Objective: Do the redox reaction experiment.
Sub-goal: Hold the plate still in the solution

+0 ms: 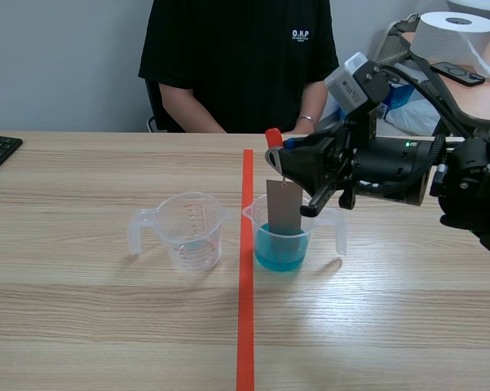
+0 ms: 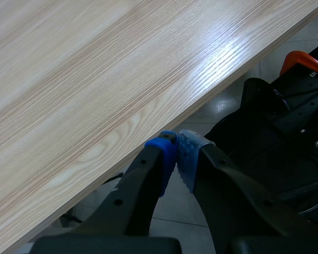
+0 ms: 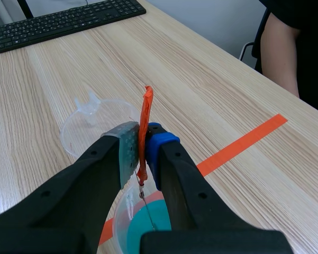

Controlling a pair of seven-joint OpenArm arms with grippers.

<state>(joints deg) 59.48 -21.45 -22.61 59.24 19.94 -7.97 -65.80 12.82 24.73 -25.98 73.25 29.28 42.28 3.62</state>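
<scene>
Your right gripper (image 3: 143,145) is clamped on the orange tab (image 3: 146,111). The grey metal strip (image 1: 283,205) hangs upright at 6 o'clock below it, its lower end in the blue solution (image 1: 279,254) of the measuring cup (image 1: 312,236). Your left gripper (image 2: 177,151) is closed on nothing, off the table edge.

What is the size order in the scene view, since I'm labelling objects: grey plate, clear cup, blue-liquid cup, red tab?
1. clear cup and blue-liquid cup: alike, so unranked.
2. grey plate.
3. red tab.
</scene>
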